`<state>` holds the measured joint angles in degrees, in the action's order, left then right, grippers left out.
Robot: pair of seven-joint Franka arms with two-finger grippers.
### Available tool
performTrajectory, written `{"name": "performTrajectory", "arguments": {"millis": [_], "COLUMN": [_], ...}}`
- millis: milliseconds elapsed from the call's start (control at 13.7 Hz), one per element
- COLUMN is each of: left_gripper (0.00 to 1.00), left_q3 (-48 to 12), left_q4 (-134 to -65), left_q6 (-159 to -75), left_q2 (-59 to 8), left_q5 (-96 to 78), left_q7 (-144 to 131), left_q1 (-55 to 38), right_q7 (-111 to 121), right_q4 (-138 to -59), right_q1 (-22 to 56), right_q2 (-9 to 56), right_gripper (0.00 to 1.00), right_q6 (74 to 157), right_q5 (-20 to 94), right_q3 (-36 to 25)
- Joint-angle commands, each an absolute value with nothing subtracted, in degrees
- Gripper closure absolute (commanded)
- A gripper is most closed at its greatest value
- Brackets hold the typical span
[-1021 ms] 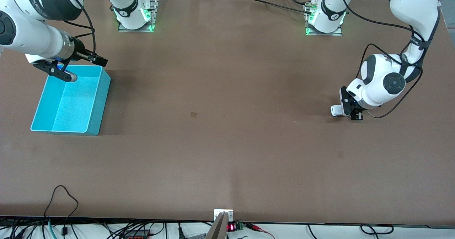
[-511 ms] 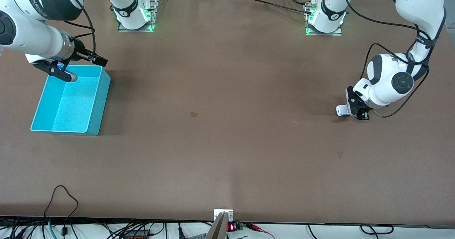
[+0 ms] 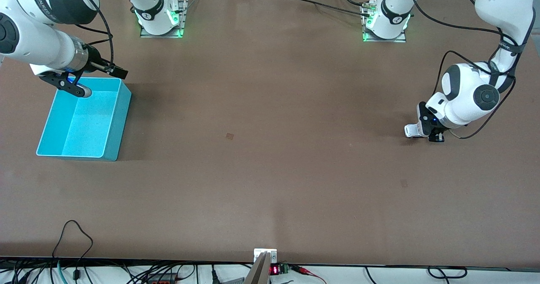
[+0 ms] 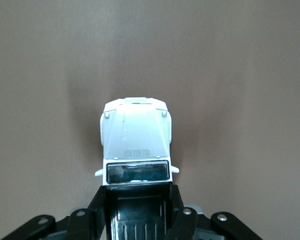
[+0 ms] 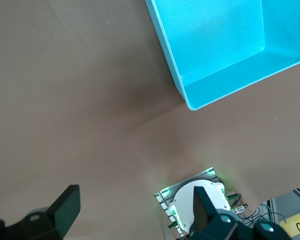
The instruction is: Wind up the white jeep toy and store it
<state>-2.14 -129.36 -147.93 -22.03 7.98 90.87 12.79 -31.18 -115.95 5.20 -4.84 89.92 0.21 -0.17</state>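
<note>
Winding step: left gripper (image 4: 137, 210) clamped on small white plastic jeep toy (image 4: 135, 145), wheels on brown table (image 3: 270, 149). Right gripper (image 3: 71, 85) spread wide, waiting over turquoise plastic bin (image 3: 114, 123). Next likely: drag back, release.

Broad brown table (image 3: 270, 170) — matte, evenly lit — with tangled cables (image 3: 126, 273) along its near edge

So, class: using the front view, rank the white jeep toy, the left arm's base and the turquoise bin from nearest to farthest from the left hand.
1. white jeep toy: held in the left hand, low at the table.
2. left arm's base: along the table's top edge.
3. turquoise bin: at the right arm's end of the table.
</note>
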Motion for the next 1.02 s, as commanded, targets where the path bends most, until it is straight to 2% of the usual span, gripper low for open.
{"name": "performTrajectory", "arguments": {"millis": [0,948], "left_gripper": [1.0,1.0], "left_q3": [-2.37,-1.85], "left_q4": [-129.55,-128.24], "left_q6": [-150.21,-150.29], "left_q2": [-26.46,-29.0], "left_q5": [9.58,11.25], "left_q7": [92.28,98.09], "left_q1": [15.11,21.53], "right_q7": [-31.03,-30.76], "right_q4": [-116.37,-115.93], "right_q1": [5.01,4.92], "right_q2": [-5.36,-5.36], "right_gripper": [0.0,0.0], "right_q6": [89.74,89.65], "right_q5": [0.88,0.88], "right_q3": [-0.18,-0.18]}}
